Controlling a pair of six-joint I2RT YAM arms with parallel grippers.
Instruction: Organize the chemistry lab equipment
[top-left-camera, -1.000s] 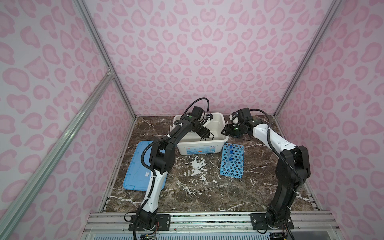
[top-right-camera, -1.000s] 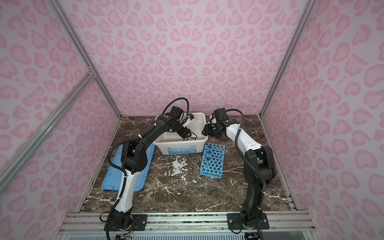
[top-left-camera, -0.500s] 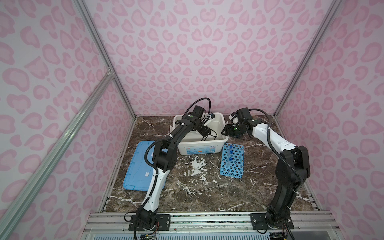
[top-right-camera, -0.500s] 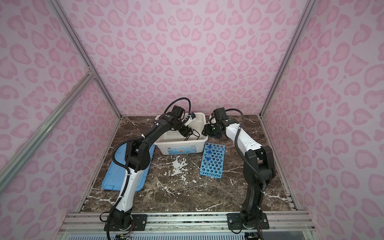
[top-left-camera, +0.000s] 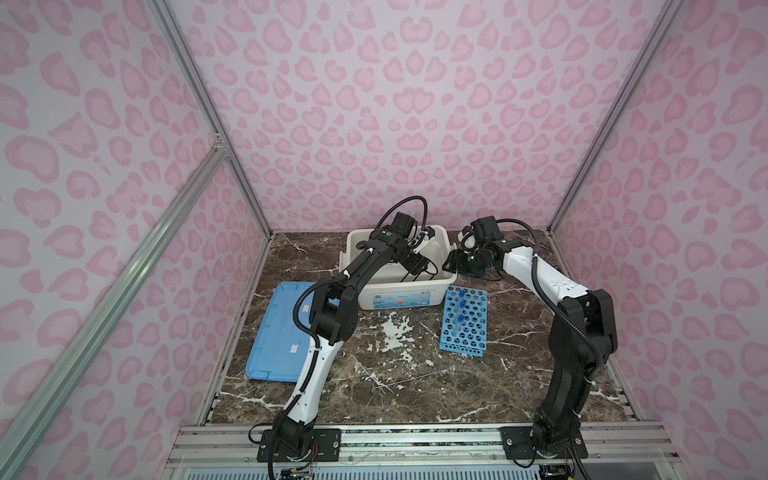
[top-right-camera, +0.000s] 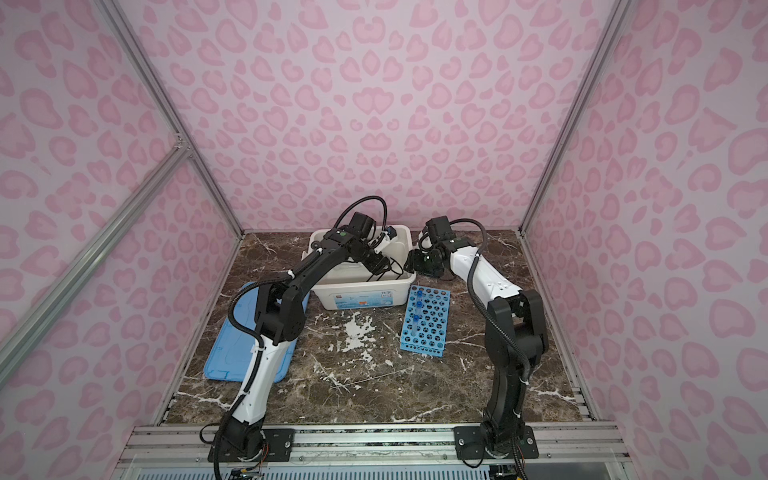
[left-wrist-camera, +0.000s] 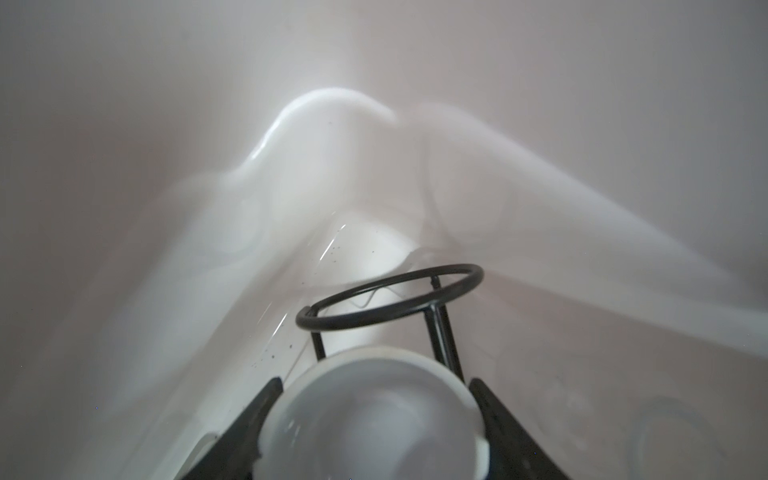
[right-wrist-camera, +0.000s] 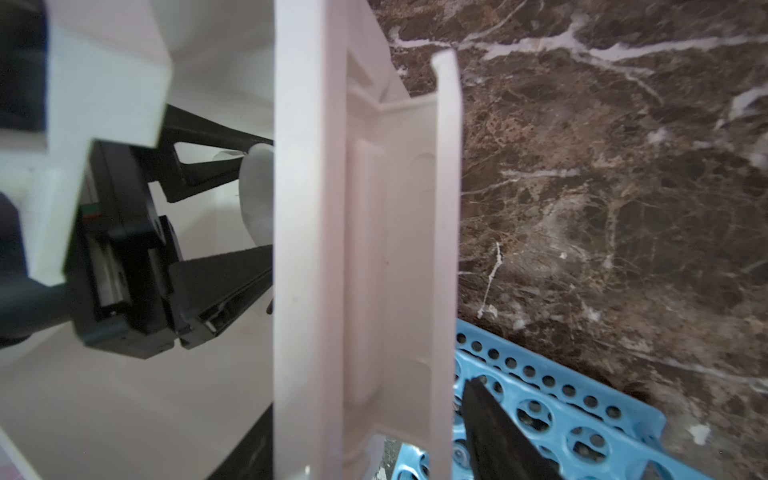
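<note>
My left gripper (left-wrist-camera: 376, 382) is shut on a white cup (left-wrist-camera: 374, 419), low inside the white storage box (top-left-camera: 399, 297). Just beyond the cup stands the black wire ring stand (left-wrist-camera: 390, 299), near the box's right front corner. In both top views this gripper (top-left-camera: 419, 266) (top-right-camera: 380, 268) reaches down into the box. My right gripper (right-wrist-camera: 365, 399) straddles the box's right rim (right-wrist-camera: 316, 232), shut on it, one finger (right-wrist-camera: 498, 436) outside. The blue perforated rack (top-left-camera: 463, 322) (top-right-camera: 426, 322) lies right of the box, with blue-capped tubes (top-left-camera: 462, 306) in it.
A flat blue lid (top-left-camera: 276, 332) (top-right-camera: 232, 336) lies on the marble table left of the box, partly under the left arm. Pink patterned walls close in the back and both sides. The box's walls hem in the left gripper.
The left gripper has shifted a little to the right inside the box, still holding the cup. The right arm has stayed put.
</note>
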